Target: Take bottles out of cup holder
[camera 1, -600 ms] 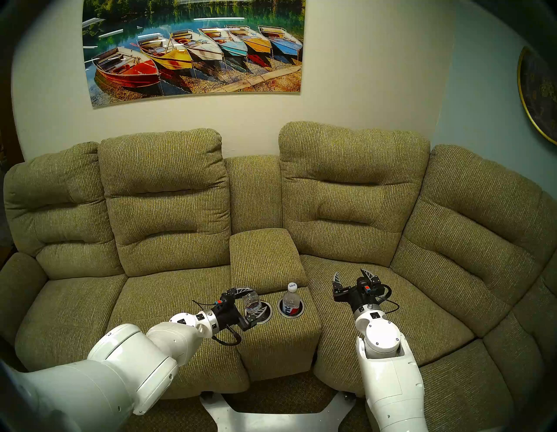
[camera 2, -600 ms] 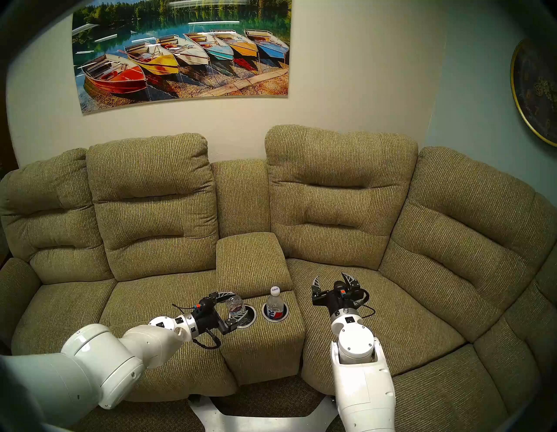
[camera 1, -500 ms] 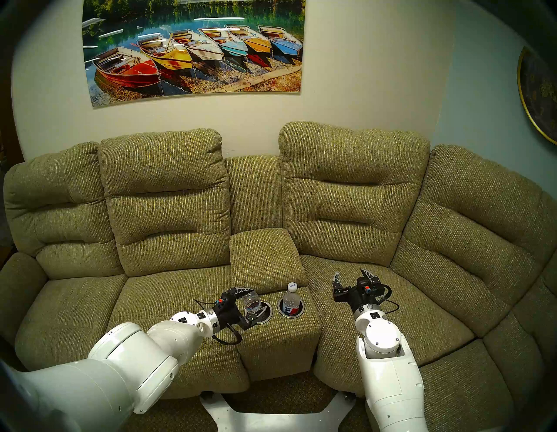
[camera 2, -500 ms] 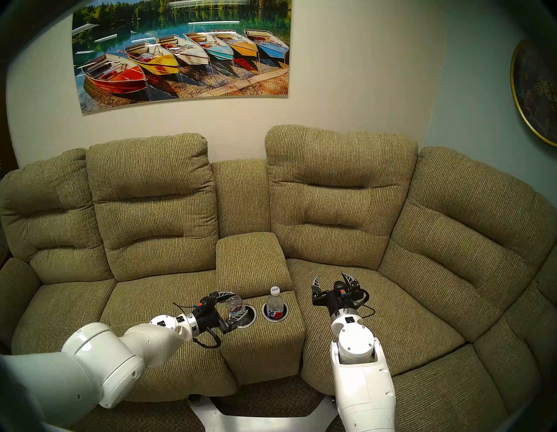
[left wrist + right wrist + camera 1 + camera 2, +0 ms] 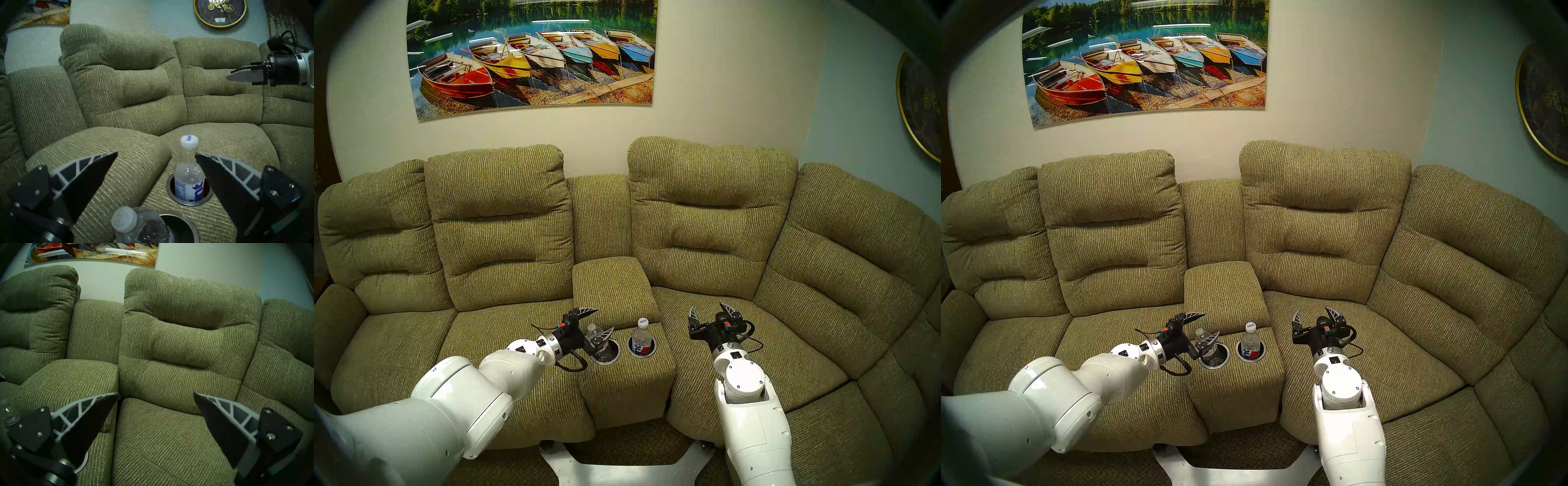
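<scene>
The crinkled clear bottle (image 5: 593, 332) leans in the left well of the cup holder (image 5: 612, 359); in the left wrist view its cap and shoulder (image 5: 132, 224) show at the bottom edge. The white-capped "hint" bottle (image 5: 641, 334) stands upright in the right well (image 5: 650, 353), also in the left wrist view (image 5: 186, 171). My left gripper (image 5: 598, 320) is open and empty, just above and left of the crinkled bottle, whose cap lies below the fingers. My right gripper (image 5: 709, 310) is open and empty over the right seat cushion.
The wells sit in the olive-green console (image 5: 626, 383) between two sofa seats. A padded armrest lid (image 5: 612, 288) rises right behind the wells. Seat cushions (image 5: 504, 342) lie on both sides. My white base plate (image 5: 619, 471) shows at the floor.
My left gripper has risen and drawn back from around the crinkled bottle. The bottle now sits lower in the left well with its cap showing. The right arm has not moved.
</scene>
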`<action>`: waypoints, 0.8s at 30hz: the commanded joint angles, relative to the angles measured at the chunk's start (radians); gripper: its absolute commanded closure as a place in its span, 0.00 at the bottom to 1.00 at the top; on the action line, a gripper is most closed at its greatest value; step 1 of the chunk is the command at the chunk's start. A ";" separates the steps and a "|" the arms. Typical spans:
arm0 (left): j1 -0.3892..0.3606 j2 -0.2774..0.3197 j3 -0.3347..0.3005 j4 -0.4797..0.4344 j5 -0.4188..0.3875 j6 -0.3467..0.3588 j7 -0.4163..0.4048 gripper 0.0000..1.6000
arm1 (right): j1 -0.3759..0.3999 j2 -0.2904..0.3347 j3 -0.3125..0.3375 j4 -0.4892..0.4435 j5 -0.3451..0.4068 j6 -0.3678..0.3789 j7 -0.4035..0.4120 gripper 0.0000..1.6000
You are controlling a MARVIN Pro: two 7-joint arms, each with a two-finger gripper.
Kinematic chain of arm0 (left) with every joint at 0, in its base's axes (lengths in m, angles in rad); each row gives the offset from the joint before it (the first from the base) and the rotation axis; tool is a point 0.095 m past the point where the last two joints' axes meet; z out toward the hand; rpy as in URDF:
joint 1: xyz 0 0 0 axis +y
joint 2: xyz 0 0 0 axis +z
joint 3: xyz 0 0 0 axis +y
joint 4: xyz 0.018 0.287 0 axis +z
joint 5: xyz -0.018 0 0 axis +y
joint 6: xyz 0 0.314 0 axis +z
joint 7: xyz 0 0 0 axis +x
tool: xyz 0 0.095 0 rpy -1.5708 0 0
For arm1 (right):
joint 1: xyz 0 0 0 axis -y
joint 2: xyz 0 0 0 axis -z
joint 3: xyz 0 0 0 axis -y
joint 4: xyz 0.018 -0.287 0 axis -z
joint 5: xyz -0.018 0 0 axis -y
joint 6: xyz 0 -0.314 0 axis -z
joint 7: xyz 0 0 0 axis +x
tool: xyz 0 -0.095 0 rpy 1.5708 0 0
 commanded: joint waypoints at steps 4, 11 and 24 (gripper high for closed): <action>-0.002 0.021 -0.025 0.012 -0.020 -0.031 -0.008 0.00 | 0.005 0.002 -0.001 -0.020 0.000 -0.002 -0.001 0.00; 0.000 0.011 -0.015 0.033 -0.004 -0.005 0.034 0.00 | 0.005 0.002 -0.001 -0.019 0.000 -0.003 -0.001 0.00; -0.039 -0.013 0.031 0.033 0.050 0.088 0.106 0.00 | 0.006 0.002 0.000 -0.017 0.000 -0.004 -0.001 0.00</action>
